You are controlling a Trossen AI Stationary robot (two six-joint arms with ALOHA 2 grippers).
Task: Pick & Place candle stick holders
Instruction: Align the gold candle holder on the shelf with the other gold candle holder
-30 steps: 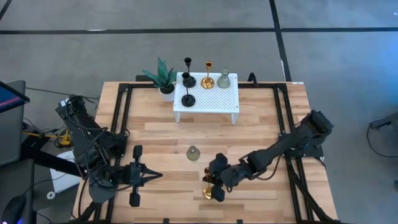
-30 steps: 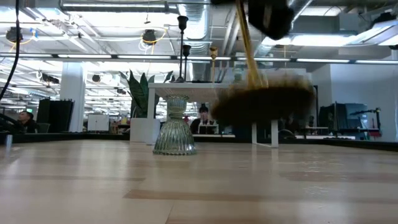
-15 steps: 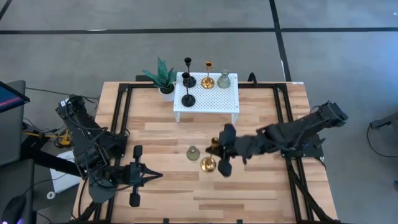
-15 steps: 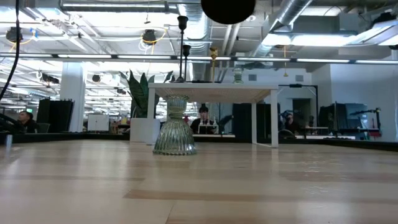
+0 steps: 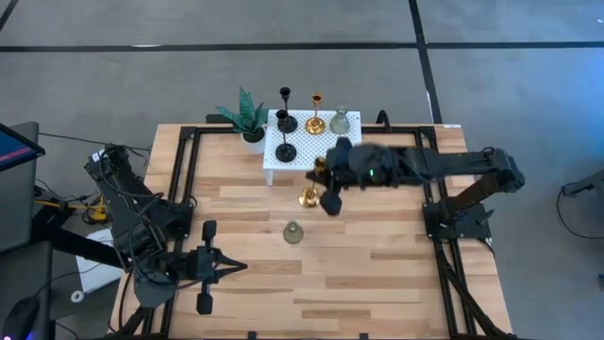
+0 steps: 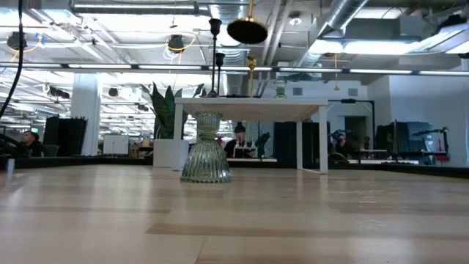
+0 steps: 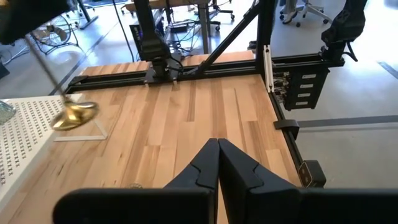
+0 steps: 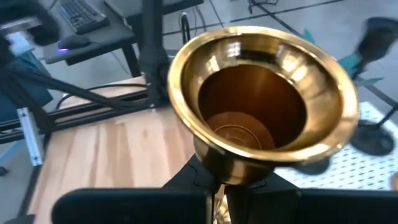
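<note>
The left tool rests with its fingers pressed together over the near left part of the table, well apart from everything else. Near the far left corner a small potted plant stands just beside the white perforated platform. On that platform stand two black candle holders, one gold holder and one grey-green glass holder, all along its far and left parts; its near right part is bare. A second glass holder stands alone mid-table with bare wood all round. The right tool pinches the stem of a second gold holder, held in the air just off the platform's near edge, its round base tilted outward.
</note>
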